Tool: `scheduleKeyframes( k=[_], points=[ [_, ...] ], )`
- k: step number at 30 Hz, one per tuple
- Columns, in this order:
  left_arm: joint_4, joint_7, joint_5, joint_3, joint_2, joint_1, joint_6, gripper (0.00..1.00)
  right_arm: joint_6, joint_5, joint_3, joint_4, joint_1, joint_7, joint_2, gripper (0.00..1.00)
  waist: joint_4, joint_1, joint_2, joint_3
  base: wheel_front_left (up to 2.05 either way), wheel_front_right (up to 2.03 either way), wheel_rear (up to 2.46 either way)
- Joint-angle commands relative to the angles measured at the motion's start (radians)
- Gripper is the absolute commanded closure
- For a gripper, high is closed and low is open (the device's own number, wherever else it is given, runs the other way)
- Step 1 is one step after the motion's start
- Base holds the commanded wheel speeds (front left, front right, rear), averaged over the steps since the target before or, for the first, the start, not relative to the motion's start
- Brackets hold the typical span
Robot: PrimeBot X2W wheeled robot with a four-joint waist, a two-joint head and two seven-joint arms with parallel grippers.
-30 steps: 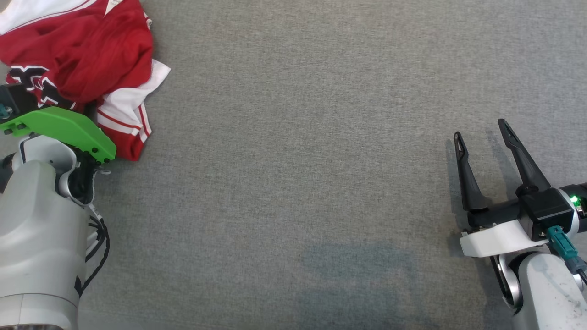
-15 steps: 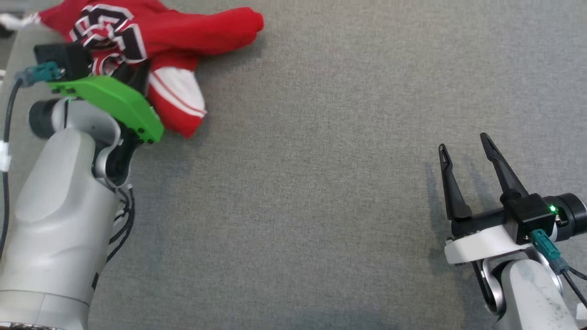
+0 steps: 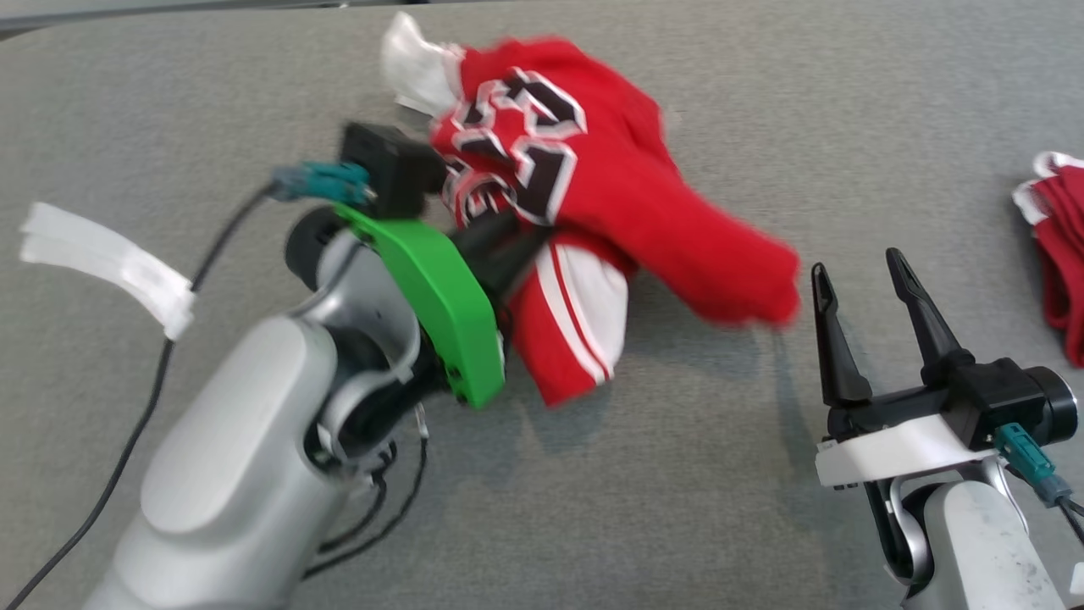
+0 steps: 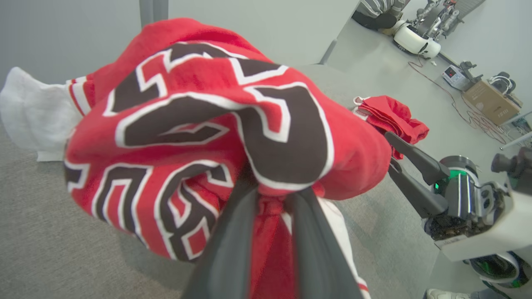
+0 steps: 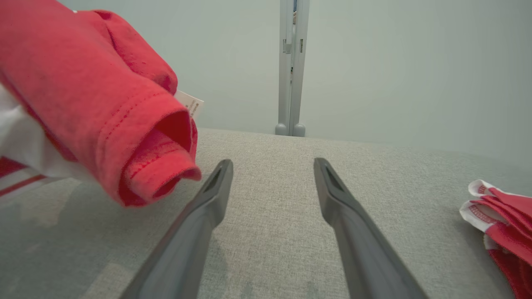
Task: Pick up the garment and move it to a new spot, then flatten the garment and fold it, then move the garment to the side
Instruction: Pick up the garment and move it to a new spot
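Left gripper (image 3: 517, 241) clamps the garment (image 3: 610, 186), we hold it aloft; right gripper (image 3: 858, 267) gapes empty; placing, flattening, folding remain.

L gripper (image 3: 518, 241) pinches red garment (image 3: 610, 186) (blurry) above grey table (image 3: 720, 508); R gripper (image 3: 858, 264) agape.

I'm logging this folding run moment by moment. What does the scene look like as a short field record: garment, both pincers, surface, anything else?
garment: red jersey, bunched, hanging from one pincer
left pincer: shut on jersey
right pincer: open, empty, apart from jersey, sleeve end close by
surface: grey fabric table
other: second red cloth lying at the table's right side
task stage: jersey picked up, not yet flattened or folded
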Motion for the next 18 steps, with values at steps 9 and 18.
scheduleKeyframes(
  k=[9,18],
  points=[
    [-0.006,0.080,0.147,-0.125,0.047,0.058,0.085,1.00,-0.001,0.065,0.005,-0.002,0.016,-0.003,-0.001,0.00,-0.191,-0.0001,0.0073,0.004,0.00,0.00,0.00],
    [0.134,0.005,0.185,-0.220,-0.034,0.078,0.038,0.00,-0.001,0.063,-0.009,-0.004,0.024,-0.003,-0.001,0.00,-0.220,-0.0001,0.0073,0.004,0.00,0.00,0.00]
  ],
)
